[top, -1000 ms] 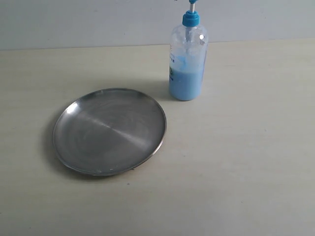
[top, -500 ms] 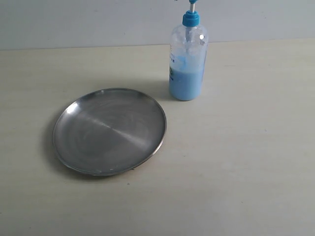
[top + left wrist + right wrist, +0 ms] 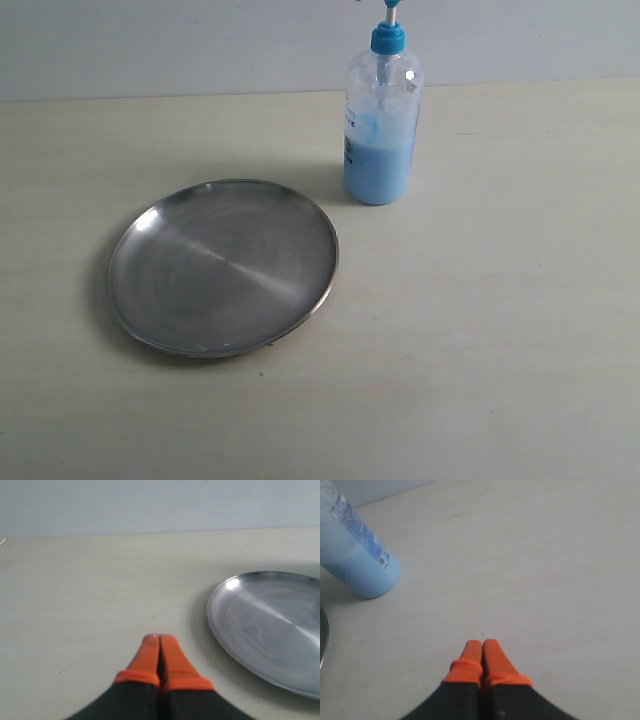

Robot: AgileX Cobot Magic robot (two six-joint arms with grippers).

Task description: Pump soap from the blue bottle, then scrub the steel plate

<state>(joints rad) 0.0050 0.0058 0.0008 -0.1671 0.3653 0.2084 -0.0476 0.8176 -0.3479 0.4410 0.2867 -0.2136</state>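
Left jaws and right jaws are both sitting pressed shut, gripping nothing. The blue bottle [image 3: 380,130] is standing near the surface's [image 3: 500,350] back edge, with the steel plate [image 3: 222,265] lying apart from it, toward the front-left. An off-centre push is risking toppling that tall bottle, or squirting wide of the plate. The surface is looking pale and smooth, with a plain light wall [image 3: 150,45] running behind.

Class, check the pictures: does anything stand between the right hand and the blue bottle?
Nothing visible does. Only open table lies between the shut right hand and the blue bottle. The steel plate sits off to one side of that path.
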